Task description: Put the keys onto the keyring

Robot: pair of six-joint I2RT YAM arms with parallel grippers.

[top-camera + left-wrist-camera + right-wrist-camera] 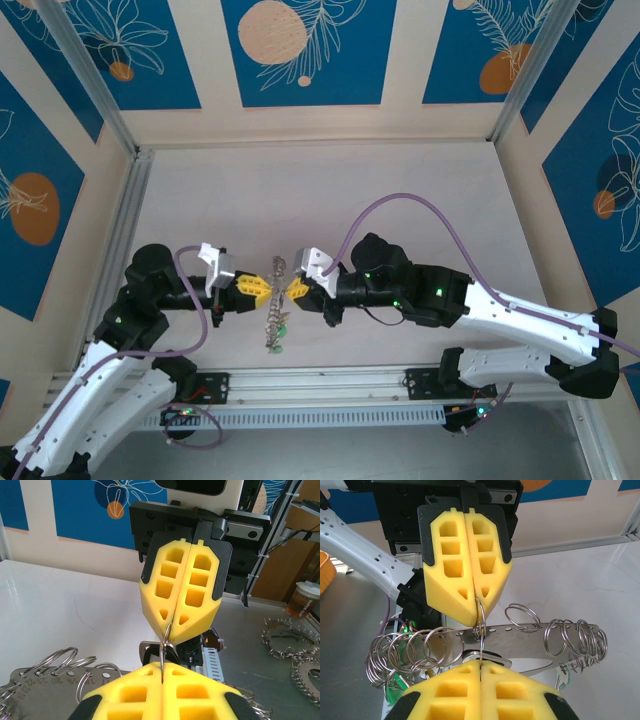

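The keyring (481, 625), a thin grey metal ring seen edge-on, spans the short gap between my two grippers. The left gripper (255, 288) is shut on one side of it, the right gripper (297, 288) on the other. In the left wrist view my left gripper (162, 667) pinches the keyring (165, 640) and the right gripper (172, 622) faces it. In the right wrist view the right gripper (480, 665) faces the left gripper (476, 602). A silver key with a dark-framed tag (490, 657) sits just behind the right fingertips. A green tag (395, 687) hangs at lower left.
A perforated metal strip (530, 632) strung with several split rings hangs between the grippers and trails toward the near edge as a chain (275, 325). More ring coils (290, 635) and a cup (305, 597) lie off the table. An aluminium rail (320, 385) borders the near edge.
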